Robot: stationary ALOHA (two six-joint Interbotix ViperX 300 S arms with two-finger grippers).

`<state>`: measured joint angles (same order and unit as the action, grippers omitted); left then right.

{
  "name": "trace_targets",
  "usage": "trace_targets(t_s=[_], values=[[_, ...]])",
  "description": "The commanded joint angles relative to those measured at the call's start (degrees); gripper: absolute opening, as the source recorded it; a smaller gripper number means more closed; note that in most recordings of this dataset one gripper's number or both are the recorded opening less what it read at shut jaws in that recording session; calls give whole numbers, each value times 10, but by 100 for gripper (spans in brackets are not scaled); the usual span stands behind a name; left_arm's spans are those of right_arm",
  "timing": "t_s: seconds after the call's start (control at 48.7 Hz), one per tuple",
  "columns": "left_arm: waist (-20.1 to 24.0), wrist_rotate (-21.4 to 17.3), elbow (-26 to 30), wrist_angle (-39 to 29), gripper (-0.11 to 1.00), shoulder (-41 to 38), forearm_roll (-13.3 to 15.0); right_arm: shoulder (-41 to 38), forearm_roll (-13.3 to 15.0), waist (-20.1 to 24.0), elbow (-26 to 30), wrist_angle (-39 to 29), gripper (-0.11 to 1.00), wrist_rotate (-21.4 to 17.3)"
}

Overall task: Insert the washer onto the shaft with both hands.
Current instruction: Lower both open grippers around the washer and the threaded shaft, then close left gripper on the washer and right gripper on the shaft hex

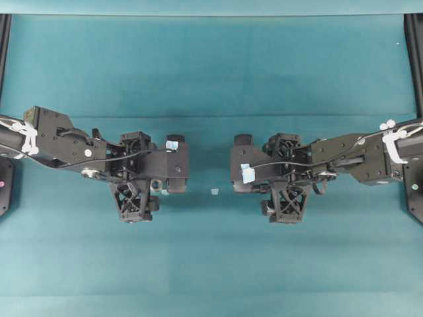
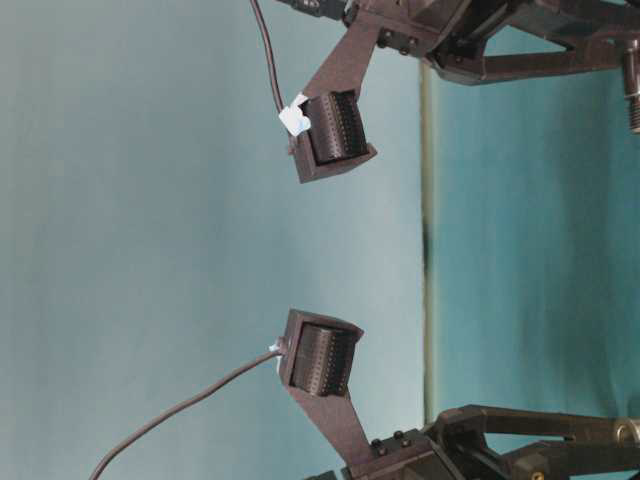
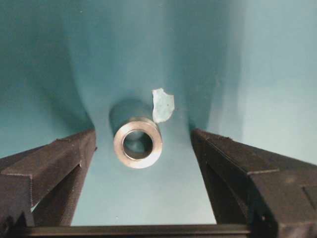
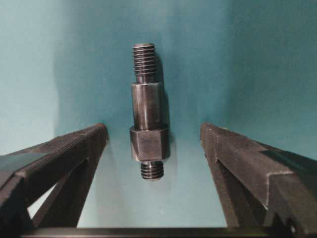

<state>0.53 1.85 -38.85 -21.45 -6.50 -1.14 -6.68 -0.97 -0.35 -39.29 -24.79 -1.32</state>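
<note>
The washer (image 3: 137,142) lies on the table (image 1: 211,72) between the two spread fingers of the left gripper (image 3: 143,148) — a bit of tape (image 3: 162,104) sits just behind it. The shaft (image 4: 147,111) lies between the spread fingers of the right gripper (image 4: 153,144), touching neither.
</note>
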Motion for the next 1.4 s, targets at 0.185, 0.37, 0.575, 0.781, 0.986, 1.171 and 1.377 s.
trace_targets(t_s=[0.185,0.37,0.575,0.781,0.986,1.171,1.377], values=[[-11,2,2,6,78,1,0,1,-1,0,2,-2,80,-5],[-13,1,0,6,38,3,0,-1,-1,-5,4,-2,44,-4],[-15,1,0,6,34,3,0,-1,-1,-11,5,-2,8,-4],[-14,1,0,6,34,3,0,-1,-1,-12,5,-5,1,1],[-14,1,0,6,34,3,0,-1,-1,-12,6,-12,1,2],[-14,1,3,6,34,3,0,-1,0,-12,6,-12,1,2],[-14,1,3,6,34,3,0,-2,0,-12,6,-13,1,3]])
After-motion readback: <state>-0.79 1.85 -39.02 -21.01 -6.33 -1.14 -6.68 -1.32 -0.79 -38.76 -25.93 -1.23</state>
